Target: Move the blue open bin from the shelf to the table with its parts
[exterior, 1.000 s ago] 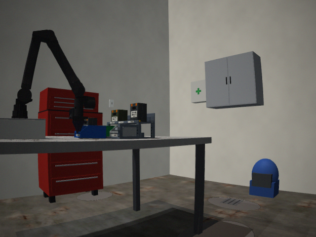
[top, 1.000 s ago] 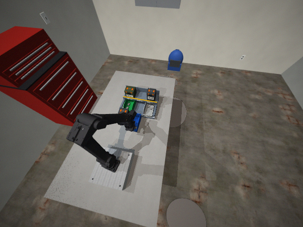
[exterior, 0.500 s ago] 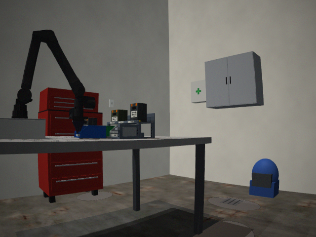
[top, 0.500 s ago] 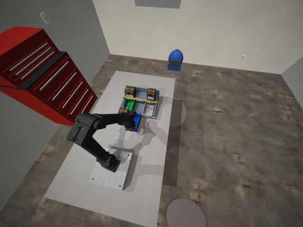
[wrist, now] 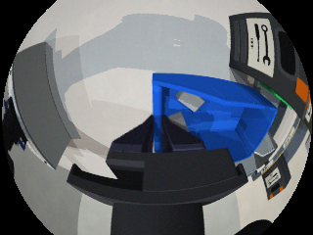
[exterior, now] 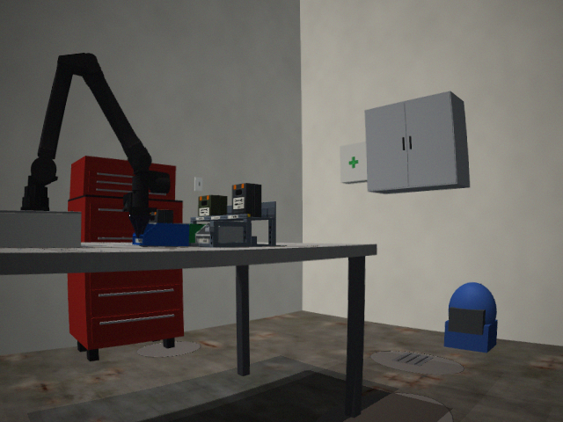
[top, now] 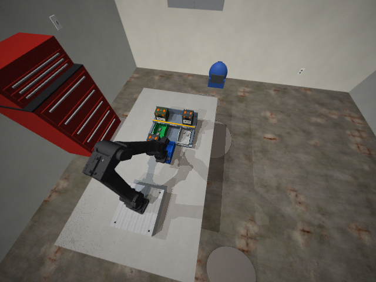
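The jaws are pinching the low front wall of the bin (top: 171, 150) (exterior: 167, 235) (wrist: 215, 105), which is sitting upright on the table (top: 185, 197) (exterior: 318, 252) (wrist: 98, 93), in front of the shelf (top: 195, 133) (exterior: 271, 231); releasing well means keeping it level, opening gently, then rising straight.

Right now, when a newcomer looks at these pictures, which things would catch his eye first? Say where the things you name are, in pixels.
Probably the tall red metal tool cabinet (top: 60, 106) (exterior: 131, 301) beyond the table, and the black jointed robot arm (top: 113, 178) (exterior: 106, 98) bent high above the table. Next comes the bright blue open bin (top: 170, 151) (exterior: 165, 235) (wrist: 210, 93), upright in front of the grey shelf (top: 173, 123) (exterior: 272, 229), its front wall between the fingers of the black gripper (exterior: 140, 234) (wrist: 157, 119).
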You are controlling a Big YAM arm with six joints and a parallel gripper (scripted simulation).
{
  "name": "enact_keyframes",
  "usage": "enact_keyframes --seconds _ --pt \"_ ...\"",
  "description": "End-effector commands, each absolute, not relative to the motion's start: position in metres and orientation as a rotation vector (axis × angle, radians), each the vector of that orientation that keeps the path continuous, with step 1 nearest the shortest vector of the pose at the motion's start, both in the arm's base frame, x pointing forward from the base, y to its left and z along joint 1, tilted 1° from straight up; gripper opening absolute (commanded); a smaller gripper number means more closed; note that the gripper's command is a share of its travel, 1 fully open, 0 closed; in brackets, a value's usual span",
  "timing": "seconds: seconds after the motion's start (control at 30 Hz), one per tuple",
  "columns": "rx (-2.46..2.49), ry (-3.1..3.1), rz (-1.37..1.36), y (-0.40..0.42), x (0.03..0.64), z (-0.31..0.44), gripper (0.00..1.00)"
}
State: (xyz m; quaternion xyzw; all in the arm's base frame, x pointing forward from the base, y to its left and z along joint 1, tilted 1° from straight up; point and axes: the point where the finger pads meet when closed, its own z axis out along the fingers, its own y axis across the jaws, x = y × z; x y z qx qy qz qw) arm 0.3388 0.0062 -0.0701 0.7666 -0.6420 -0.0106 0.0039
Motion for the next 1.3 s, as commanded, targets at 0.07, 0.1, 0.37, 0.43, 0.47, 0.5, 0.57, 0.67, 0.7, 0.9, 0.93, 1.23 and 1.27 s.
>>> enact_keyframes --seconds 0.07,0.1,0.37,0.43,0.47,0.5,0.57,0.67,0.7,0.9,0.93,1.23,1.27 --pt "2.399 -2.015 -0.030 0.0028 0.3377 -0.0744 0.00" --pt "2.399 -2.015 -0.030 0.0028 0.3377 -0.0744 0.00" --pt "2.399 -2.015 -0.030 0.0028 0.3377 -0.0744 0.00" --pt "2.399 -2.015 -0.030 0.0028 0.3377 -0.0745 0.00" --pt "2.399 -2.015 -0.030 0.0028 0.3377 -0.0745 0.00" --pt "2.399 -2.015 -0.030 0.0028 0.3377 -0.0745 0.00" --pt "2.398 -2.015 -0.031 0.0028 0.3375 -0.0748 0.00" --pt "2.398 -2.015 -0.032 0.0028 0.3373 -0.0752 0.00" --pt "2.398 -2.015 -0.032 0.0028 0.3373 -0.0754 0.00" --pt "2.397 -2.014 -0.034 0.0028 0.3370 -0.0769 0.00" --pt "2.397 -2.014 -0.033 0.0028 0.3370 -0.0770 0.00" --pt "2.397 -2.014 -0.035 0.0029 0.3367 -0.0787 0.00" --pt "2.398 -2.015 -0.031 0.0029 0.3373 -0.0779 0.00"
